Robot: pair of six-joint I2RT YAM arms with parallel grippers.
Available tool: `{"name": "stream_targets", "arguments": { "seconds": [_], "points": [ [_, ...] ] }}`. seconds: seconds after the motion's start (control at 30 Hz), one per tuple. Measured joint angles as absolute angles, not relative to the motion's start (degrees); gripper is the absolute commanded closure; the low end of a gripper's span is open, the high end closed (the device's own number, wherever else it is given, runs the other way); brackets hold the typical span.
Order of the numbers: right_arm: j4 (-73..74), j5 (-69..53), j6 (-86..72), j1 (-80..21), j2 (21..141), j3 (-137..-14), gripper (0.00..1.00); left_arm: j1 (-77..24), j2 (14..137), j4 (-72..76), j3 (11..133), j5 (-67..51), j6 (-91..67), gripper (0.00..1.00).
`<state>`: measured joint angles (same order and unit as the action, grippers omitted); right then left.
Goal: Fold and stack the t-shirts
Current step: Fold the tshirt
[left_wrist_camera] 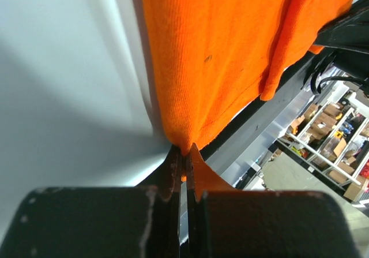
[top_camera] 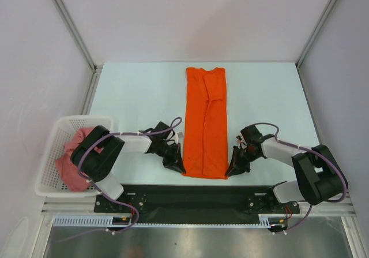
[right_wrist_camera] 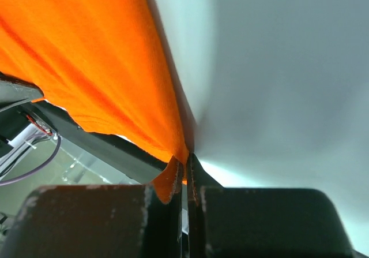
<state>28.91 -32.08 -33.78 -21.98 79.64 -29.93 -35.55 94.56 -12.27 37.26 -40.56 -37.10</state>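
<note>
A bright orange t-shirt (top_camera: pixel 206 119) lies on the table folded into a long narrow strip that runs from the far middle to the near edge. My left gripper (top_camera: pixel 179 167) is shut on its near left corner (left_wrist_camera: pixel 183 139). My right gripper (top_camera: pixel 233 170) is shut on the near right corner (right_wrist_camera: pixel 180 154). In both wrist views the orange cloth is pinched between the closed fingertips and rises away from them. A salmon-pink t-shirt (top_camera: pixel 70 161) lies crumpled in the basket at the left.
A white lattice basket (top_camera: pixel 60 132) stands at the table's near left, beside the left arm. The black base rail (top_camera: pixel 190 197) runs along the near edge just below the shirt's hem. White walls enclose the pale table (top_camera: pixel 138 96) on three sides.
</note>
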Motion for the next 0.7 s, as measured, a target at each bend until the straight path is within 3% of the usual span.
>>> {"name": "stream_targets", "arguments": {
  "seconds": [0.3, 0.7],
  "points": [
    [33.4, -28.9, -33.1, -19.1, 77.3, -39.3, 1.00, -35.9, 94.5, -19.9, 46.9, -35.0, -36.4, 1.00],
    [35.4, -28.9, -28.7, -9.4, 100.6, -70.3, 1.00, -24.0, 109.1, -24.6, 77.5, -33.0, -36.6, 1.00]
  ]
}}
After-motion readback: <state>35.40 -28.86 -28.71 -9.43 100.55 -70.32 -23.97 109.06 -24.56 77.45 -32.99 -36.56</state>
